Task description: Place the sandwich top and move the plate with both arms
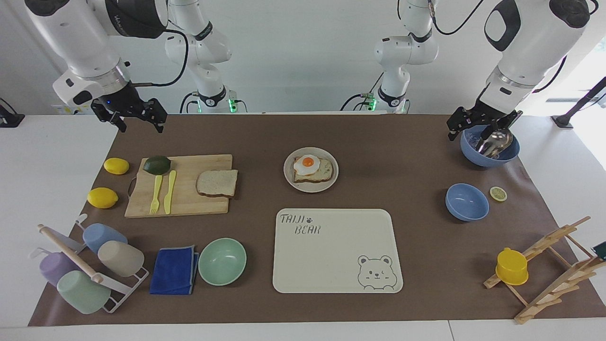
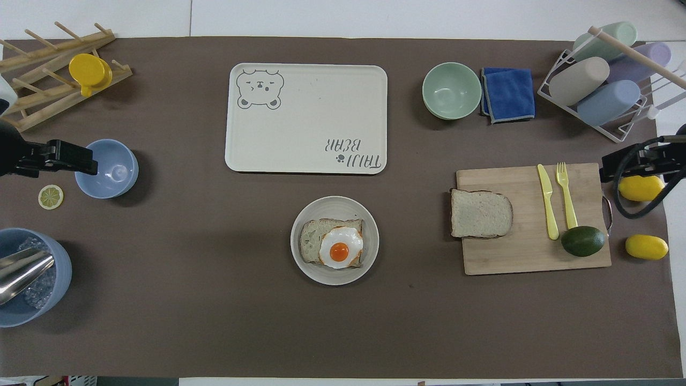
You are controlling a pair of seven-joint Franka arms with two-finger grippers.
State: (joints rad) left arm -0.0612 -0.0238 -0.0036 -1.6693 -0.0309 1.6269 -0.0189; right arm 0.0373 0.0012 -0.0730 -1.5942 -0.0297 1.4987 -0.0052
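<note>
The sandwich top (image 1: 217,183) is a plain bread slice lying on a wooden cutting board (image 1: 189,208), toward the right arm's end; it also shows in the overhead view (image 2: 481,213). The small round plate (image 1: 312,188) sits mid-table with an egg-topped toast (image 1: 310,166) on it; the overhead view shows the plate (image 2: 335,206) too. My right gripper (image 1: 140,127) hangs open and empty over the mat's right side, apart from the board. My left gripper (image 1: 483,132) is open and empty over an empty blue bowl near the one that holds a metal scoop.
The cream bear tray (image 1: 336,237) lies farther from the robots than the plate. A mint bowl (image 1: 222,261), blue cloth (image 1: 174,271) and cup rack (image 1: 90,265) stand beside it. Fork, knife and avocado (image 1: 156,165) share the board; two lemons (image 1: 116,166) lie beside it. A second blue bowl (image 1: 467,202), a lemon slice (image 1: 498,193) and a wooden rack (image 1: 549,265) are at the left arm's end.
</note>
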